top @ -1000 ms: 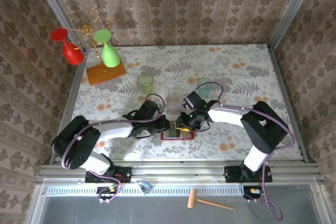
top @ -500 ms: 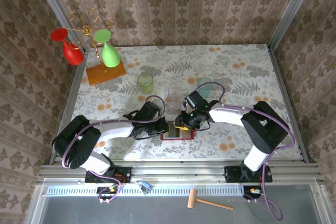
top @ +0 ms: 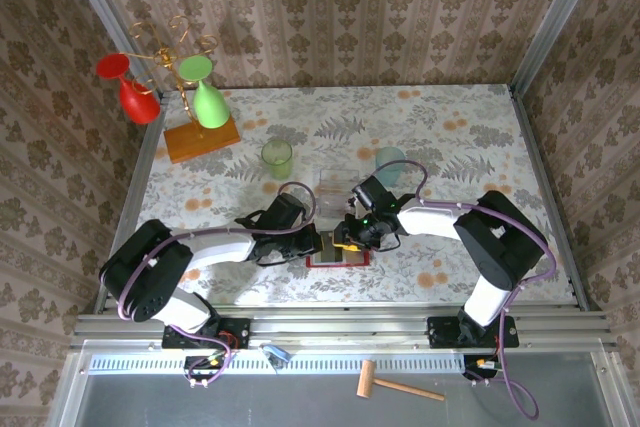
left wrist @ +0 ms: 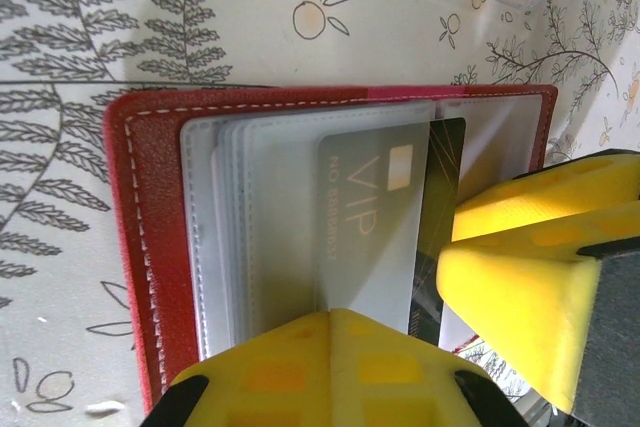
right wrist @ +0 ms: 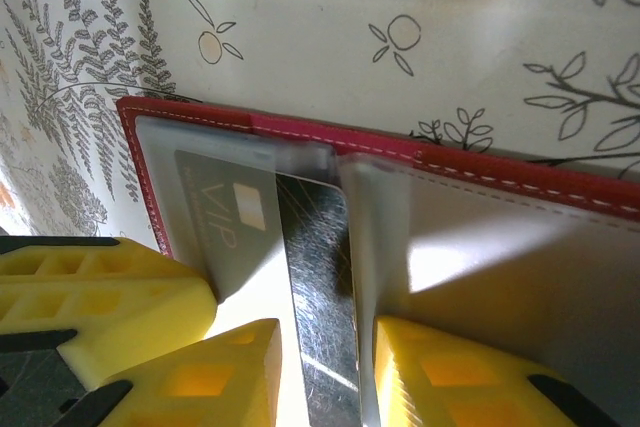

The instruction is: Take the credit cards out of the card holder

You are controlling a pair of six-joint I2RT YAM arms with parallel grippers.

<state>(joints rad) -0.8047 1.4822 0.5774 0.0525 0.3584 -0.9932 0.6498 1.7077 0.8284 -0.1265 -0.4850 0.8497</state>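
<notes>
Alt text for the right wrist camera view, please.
Two yellow fingers flank a dark card in an open red card holder on a floral tablecloth; a grey VIP card lies beside it.

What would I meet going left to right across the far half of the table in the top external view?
red wine glass → green wine glass → light green cup → clear plastic box → pale teal cup

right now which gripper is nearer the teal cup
Right. The right gripper is over the red card holder, just near-left of the teal cup. The left gripper is at the holder's left side, farther from the cup.
</notes>
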